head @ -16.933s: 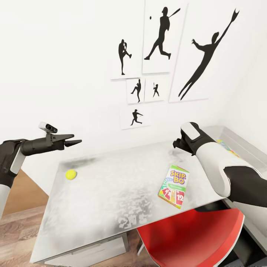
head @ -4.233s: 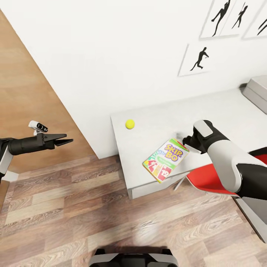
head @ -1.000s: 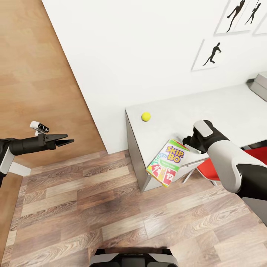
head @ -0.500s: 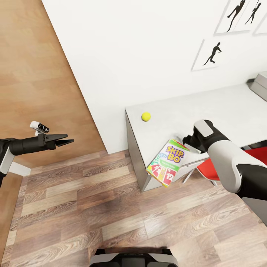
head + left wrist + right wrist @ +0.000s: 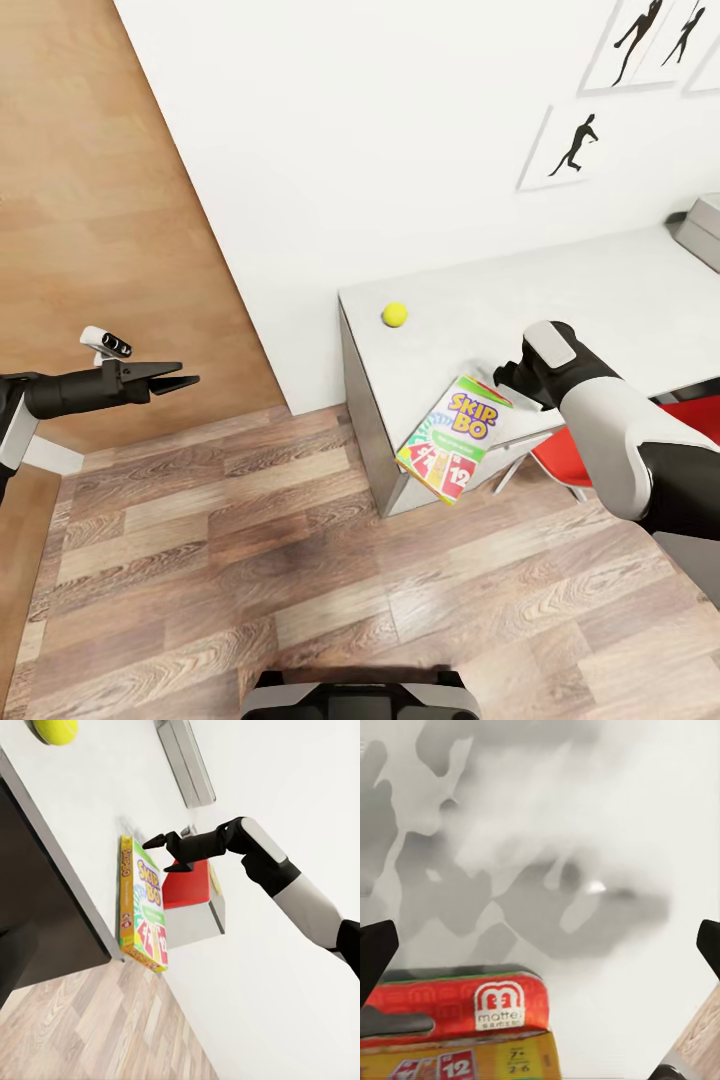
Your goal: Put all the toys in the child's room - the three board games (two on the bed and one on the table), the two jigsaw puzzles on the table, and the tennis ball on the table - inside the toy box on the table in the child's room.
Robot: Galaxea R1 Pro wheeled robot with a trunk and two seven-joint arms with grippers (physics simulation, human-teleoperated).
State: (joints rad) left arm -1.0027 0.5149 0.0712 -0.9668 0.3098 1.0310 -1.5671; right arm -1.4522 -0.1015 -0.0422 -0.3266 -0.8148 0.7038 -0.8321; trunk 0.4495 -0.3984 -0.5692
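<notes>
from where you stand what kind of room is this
Probably a child's bedroom or playroom: black sports-silhouette pictures on the white wall, a pale desk carrying a tennis ball and a SKIP-BO box overhanging its edge, and wood plank flooring.

wood plank floor | red chair | silhouette pictures

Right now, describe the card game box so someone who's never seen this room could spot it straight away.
Find the pale table against the white wall. At its near corner a flat SKIP-BO box juts out past the table edge over the wood floor, just beside the right gripper. Unlike the plain yellow-green tennis ball farther back, it is printed in white, green, red and yellow.
</notes>
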